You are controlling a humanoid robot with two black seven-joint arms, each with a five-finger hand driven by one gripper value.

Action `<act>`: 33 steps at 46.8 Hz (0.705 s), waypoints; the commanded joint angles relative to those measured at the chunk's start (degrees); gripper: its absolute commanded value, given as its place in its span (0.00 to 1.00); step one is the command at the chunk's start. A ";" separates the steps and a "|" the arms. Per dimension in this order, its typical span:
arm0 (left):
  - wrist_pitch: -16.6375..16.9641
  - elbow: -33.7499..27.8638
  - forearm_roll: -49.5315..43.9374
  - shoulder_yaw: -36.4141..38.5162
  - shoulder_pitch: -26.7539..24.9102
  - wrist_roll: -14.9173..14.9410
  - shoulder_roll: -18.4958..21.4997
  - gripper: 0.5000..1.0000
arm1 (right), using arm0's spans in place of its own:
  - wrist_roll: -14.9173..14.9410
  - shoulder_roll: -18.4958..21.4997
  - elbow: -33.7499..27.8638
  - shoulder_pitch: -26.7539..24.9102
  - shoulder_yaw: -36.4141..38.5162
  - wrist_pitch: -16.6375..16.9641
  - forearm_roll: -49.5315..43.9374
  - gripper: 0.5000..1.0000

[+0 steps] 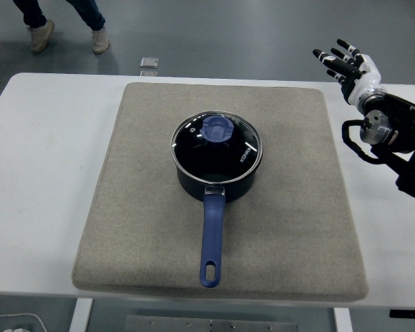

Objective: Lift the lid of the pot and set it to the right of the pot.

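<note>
Dark pot [216,171] sitting near the middle of a grey mat [124,228], mat lying on the white table [48,173]. Glass lid [216,143] seated on the pot's rim, level, blue knob [216,129] at its centre. Blue handle [211,238] pointing toward the table's near edge, ending just short of the mat's front border.

Right hand [347,63] raised at the upper right, beyond the mat's far right corner — well apart from pot and lid. Fingers [330,57] spread and nearly straight, tips aimed to the picture's left, holding nothing. Black arm [398,131] entering from the right edge, with a looped cable at the wrist.

Two legs and shoes of a person [66,28] on the floor past the table's far left side. Small clear object [149,65] on the floor just beyond the far edge — too small to identify.
</note>
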 commanded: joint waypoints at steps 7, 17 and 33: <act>-0.06 0.00 0.01 -0.01 0.44 -0.17 0.00 1.00 | -0.01 0.08 0.00 -0.17 -0.07 0.08 -0.04 0.79; -0.06 -0.09 0.01 -0.01 0.44 -0.17 0.00 1.00 | -0.01 -0.10 0.00 -0.26 0.01 0.08 -0.04 0.80; -0.06 -0.09 0.01 -0.01 0.44 -0.17 0.00 1.00 | -0.01 -0.19 -0.09 0.09 0.28 -0.28 -0.13 0.79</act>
